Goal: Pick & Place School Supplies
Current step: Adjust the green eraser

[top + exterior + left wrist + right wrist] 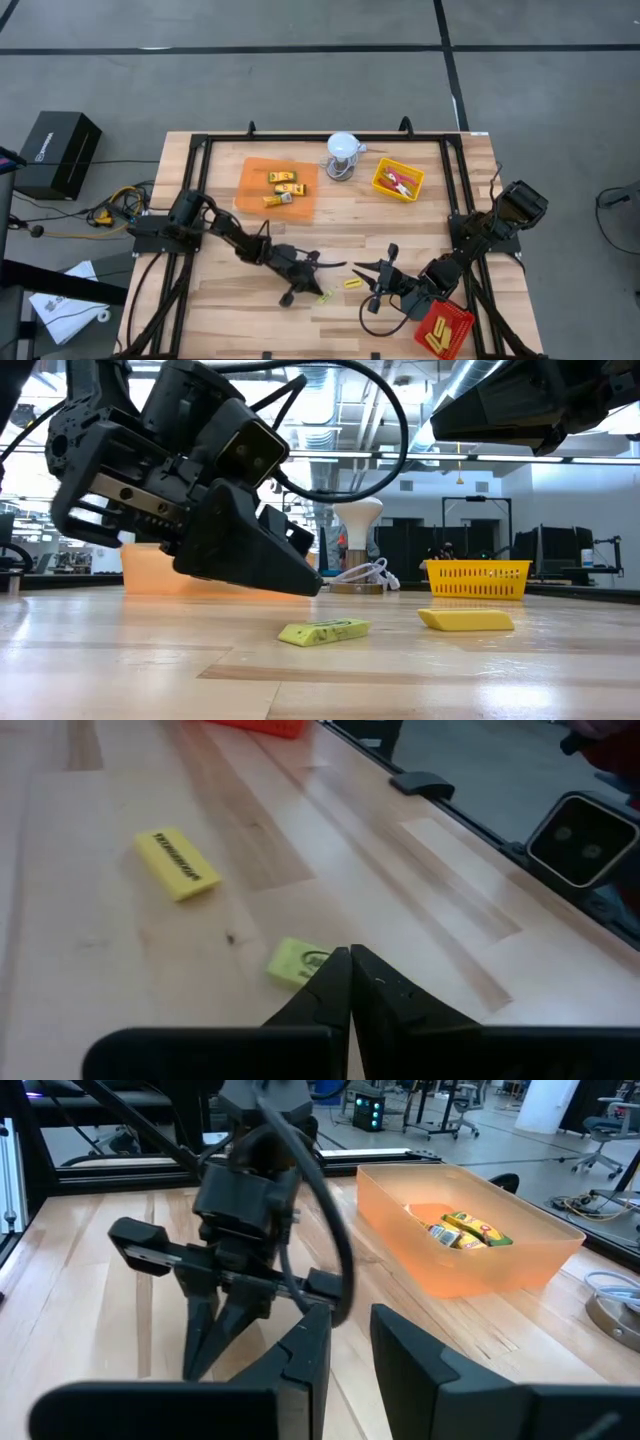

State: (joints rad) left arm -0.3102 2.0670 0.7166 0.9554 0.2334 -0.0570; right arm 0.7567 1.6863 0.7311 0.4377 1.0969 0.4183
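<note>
A: Left side first?
B: Orange tray (278,186) at the back left of the table (220,300), a few yellow packets (284,187) with dark labels inside. Left gripper (322,268) sits low near table centre, fingers pressed together, nothing between them.

A: What's right by it?
B: Small yellow-green block (324,296) on the wood just beside the fingertips, can't tell if it touches. Yellow eraser-like block (352,283) a bit farther right, flat on the table, between the two grippers.

A: Right arm?
B: Right gripper (374,276) near the front centre, pointing at the left one, fingers slightly apart, holding nothing.

A: Rest?
B: White domed object (343,150) at back centre. Yellow tray (398,180) at the back right with red-handled tools (401,181). Red tray (444,330) at the front right, yellow items inside.
</note>
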